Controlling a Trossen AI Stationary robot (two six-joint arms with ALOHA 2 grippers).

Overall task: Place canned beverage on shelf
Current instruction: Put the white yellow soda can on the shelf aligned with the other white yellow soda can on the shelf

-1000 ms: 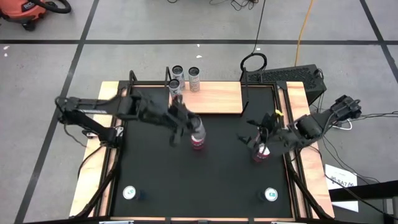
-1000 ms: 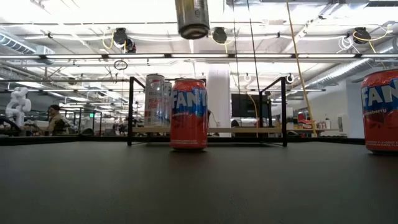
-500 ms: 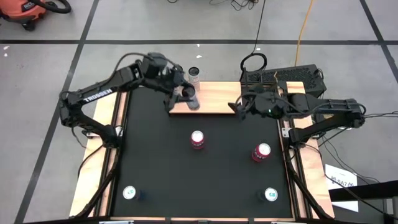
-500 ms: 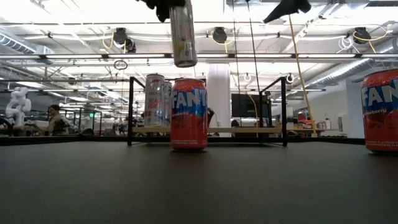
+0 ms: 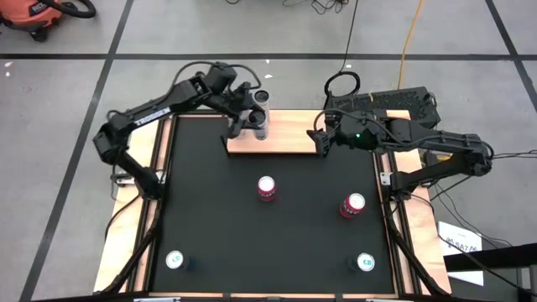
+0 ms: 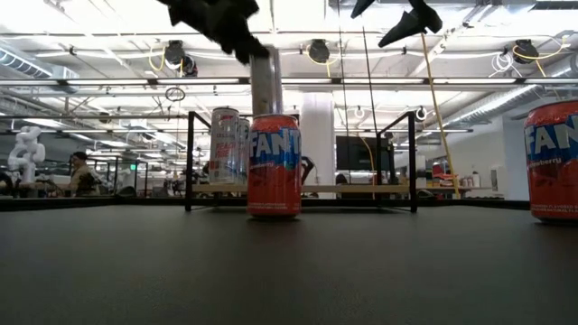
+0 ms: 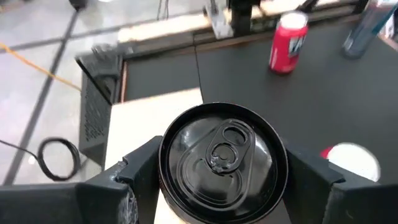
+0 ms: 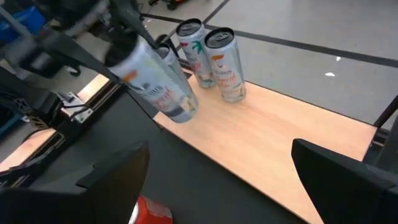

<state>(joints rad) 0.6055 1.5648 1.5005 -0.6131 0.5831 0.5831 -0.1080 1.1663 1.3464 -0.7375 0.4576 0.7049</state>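
1. The left claw (image 5: 241,122) is clamped on a slim can (image 5: 261,126), held above the left end of the shelf (image 5: 289,138).
2. Three more slim cans (image 8: 217,57) stand at the shelf's far left corner.
3. The right claw (image 5: 317,141) hangs at the shelf's right end, fingers apart, empty.
4. Two red cans (image 5: 267,188) stand on the black table (image 5: 210,226).

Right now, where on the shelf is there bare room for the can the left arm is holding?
The shelf is bare from the held can to its right-hand upright, where the open right gripper hovers. Its left end is crowded: three standing cans and the left gripper.
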